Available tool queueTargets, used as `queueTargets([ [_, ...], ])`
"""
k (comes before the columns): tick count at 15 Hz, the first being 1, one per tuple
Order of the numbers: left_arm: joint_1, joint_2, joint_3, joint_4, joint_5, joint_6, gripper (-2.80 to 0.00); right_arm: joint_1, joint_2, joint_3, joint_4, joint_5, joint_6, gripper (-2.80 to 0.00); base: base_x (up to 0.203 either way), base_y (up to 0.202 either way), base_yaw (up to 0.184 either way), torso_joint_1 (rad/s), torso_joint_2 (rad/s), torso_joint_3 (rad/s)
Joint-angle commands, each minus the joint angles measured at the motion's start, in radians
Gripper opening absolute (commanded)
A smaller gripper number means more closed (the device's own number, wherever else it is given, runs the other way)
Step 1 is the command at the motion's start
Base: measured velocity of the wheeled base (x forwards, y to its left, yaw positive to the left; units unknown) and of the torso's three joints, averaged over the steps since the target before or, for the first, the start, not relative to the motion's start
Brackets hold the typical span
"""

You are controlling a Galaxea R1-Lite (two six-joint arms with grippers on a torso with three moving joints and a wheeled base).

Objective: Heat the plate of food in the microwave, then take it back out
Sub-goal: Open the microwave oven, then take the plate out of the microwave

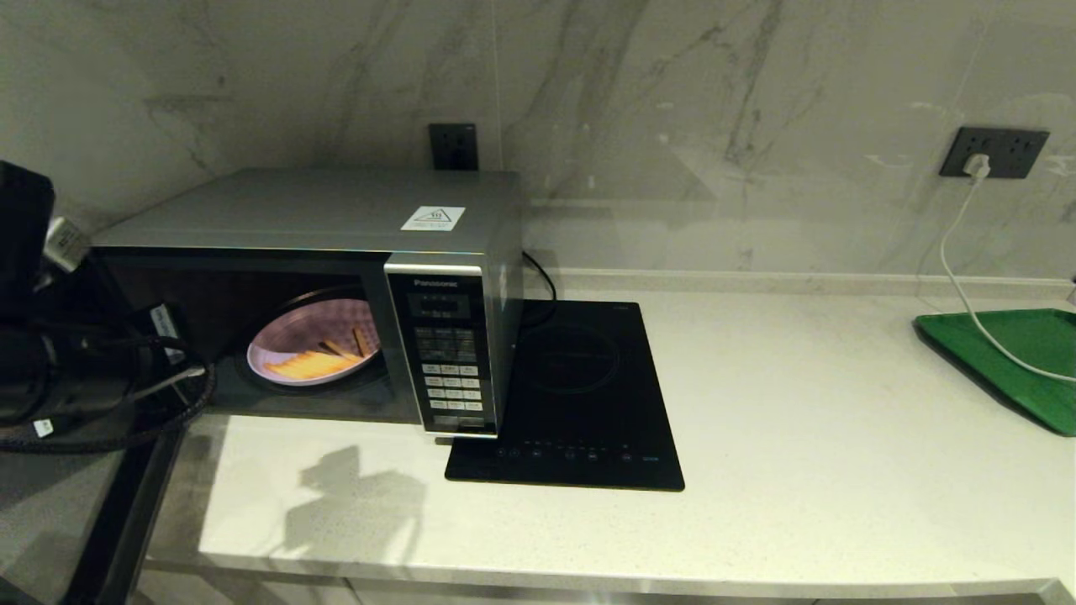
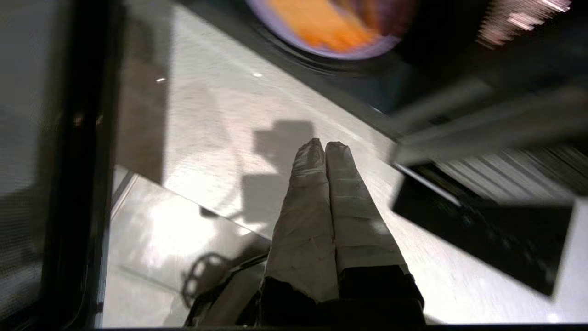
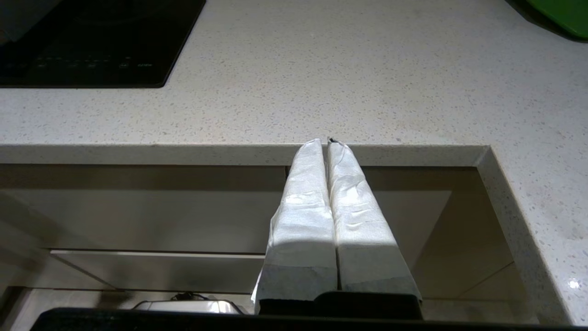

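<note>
The silver-grey microwave [image 1: 336, 210] stands at the back left of the counter with its door [image 1: 118, 512] swung open to the left. Inside, lit, sits the pale lilac plate of food [image 1: 311, 349] with orange-yellow fries; it also shows blurred in the left wrist view [image 2: 321, 32]. My left arm [image 1: 59, 370] is at the far left beside the open door. My left gripper [image 2: 325, 145] is shut and empty, hanging over the counter's front edge before the cavity. My right gripper [image 3: 325, 141] is shut and empty, low in front of the counter edge, out of the head view.
A flat black cooktop [image 1: 580, 395] lies just right of the microwave. A green tray [image 1: 1017, 353] sits at the far right with a white cable [image 1: 958, 277] trailing onto it from a wall socket. Bare pale counter [image 1: 799, 437] lies between them.
</note>
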Motion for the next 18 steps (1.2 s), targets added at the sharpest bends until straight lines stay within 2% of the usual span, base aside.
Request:
queueTargets([
  [1, 0.132, 0.077, -0.001, -0.01, 0.001, -0.007, -2.8, 0.0, 0.0, 0.0, 0.002, 0.0, 0.0, -2.8, 0.0, 0.0, 0.0, 0.0, 0.0, 0.0],
  [3, 0.239, 0.062, -0.001, -0.044, 0.001, 0.034, -2.8, 0.0, 0.0, 0.0, 0.002, 0.0, 0.0, -2.8, 0.0, 0.0, 0.0, 0.0, 0.0, 0.0],
  [6, 0.344, -0.004, 0.001, -0.061, -0.002, 0.107, -2.8, 0.0, 0.0, 0.0, 0.002, -0.001, 0.0, -2.8, 0.0, 0.0, 0.0, 0.0, 0.0, 0.0],
  [8, 0.342, -0.028, 0.004, -0.06, -0.005, 0.12, -2.8, 0.001, 0.0, 0.0, 0.002, -0.001, 0.0, -2.8, 0.0, 0.0, 0.0, 0.0, 0.0, 0.0],
  [12, 0.223, -0.058, 0.006, -0.054, -0.006, 0.114, -2.8, 0.0, 0.0, 0.0, 0.002, 0.0, 0.0, -2.8, 0.0, 0.0, 0.0, 0.0, 0.0, 0.0],
  [13, 0.183, -0.055, 0.027, -0.049, -0.008, 0.095, -2.8, 0.0, 0.0, 0.0, 0.002, 0.0, 0.0, -2.8, 0.0, 0.0, 0.0, 0.0, 0.0, 0.0],
  [14, 0.134, -0.039, 0.053, -0.046, -0.008, 0.039, -2.8, 0.0, 0.0, 0.0, 0.002, -0.001, 0.0, -2.8, 0.0, 0.0, 0.0, 0.0, 0.0, 0.0],
  [17, 0.035, 0.119, 0.057, -0.027, -0.016, -0.216, -2.8, 0.0, 0.0, 0.0, 0.002, -0.001, 0.0, -2.8, 0.0, 0.0, 0.0, 0.0, 0.0, 0.0],
  [18, 0.019, 0.18, 0.043, -0.02, -0.048, -0.309, -1.13, 0.0, 0.0, 0.0, 0.002, -0.001, 0.0, -2.8, 0.0, 0.0, 0.0, 0.0, 0.0, 0.0],
])
